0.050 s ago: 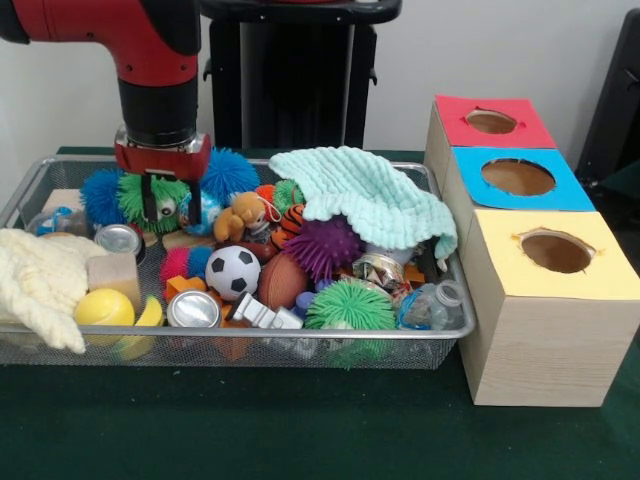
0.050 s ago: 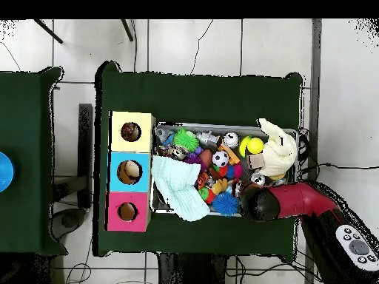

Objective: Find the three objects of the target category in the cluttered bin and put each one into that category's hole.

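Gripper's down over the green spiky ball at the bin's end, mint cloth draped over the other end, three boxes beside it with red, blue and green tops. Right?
Not quite: the third box top is yellow, not green, as the front view shows. The gripper over the green spiky ball, the mint cloth and the red top and blue top stand.

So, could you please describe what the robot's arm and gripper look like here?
The arm is glossy red, rounded at the elbow, with a black cylindrical wrist section. Below it sits a red, blocky gripper mount with dark fingers. In the overhead view, a grey panel with buttons shows on the arm.
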Available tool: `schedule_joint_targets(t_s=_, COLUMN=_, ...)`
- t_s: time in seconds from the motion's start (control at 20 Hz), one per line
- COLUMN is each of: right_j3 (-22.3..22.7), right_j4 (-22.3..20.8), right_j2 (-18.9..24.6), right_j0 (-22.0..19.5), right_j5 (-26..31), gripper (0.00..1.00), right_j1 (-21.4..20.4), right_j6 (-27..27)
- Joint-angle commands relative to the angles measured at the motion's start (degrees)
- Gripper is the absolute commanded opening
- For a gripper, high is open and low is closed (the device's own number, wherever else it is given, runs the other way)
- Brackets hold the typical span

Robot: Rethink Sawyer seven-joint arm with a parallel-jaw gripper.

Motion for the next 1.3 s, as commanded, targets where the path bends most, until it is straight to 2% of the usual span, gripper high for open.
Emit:
schedule_joint_targets(t_s=0.05, right_j3=10.19, right_j4=-1.76, right_j2=-3.05, right_j0=0.60, right_j5=3.49, gripper=1.00, right_j1=-1.38, right_j6=-6.26)
schedule_joint_targets(t_s=0.25, right_j3=14.06, right_j4=-2.83, right_j2=-4.65, right_j0=0.73, right_j5=-0.05, gripper=1.00, right_j1=-3.17, right_j6=-2.43)
schedule_joint_targets(t_s=0.4, right_j3=16.17, right_j4=-2.14, right_j2=-5.19, right_j0=0.99, right_j5=-0.53, gripper=1.00, right_j1=-4.40, right_j6=-1.24)
schedule_joint_targets(t_s=1.3, right_j3=15.61, right_j4=-0.53, right_j2=-6.75, right_j0=2.76, right_j5=-1.86, gripper=1.00, right_j1=-3.20, right_j6=-1.67)
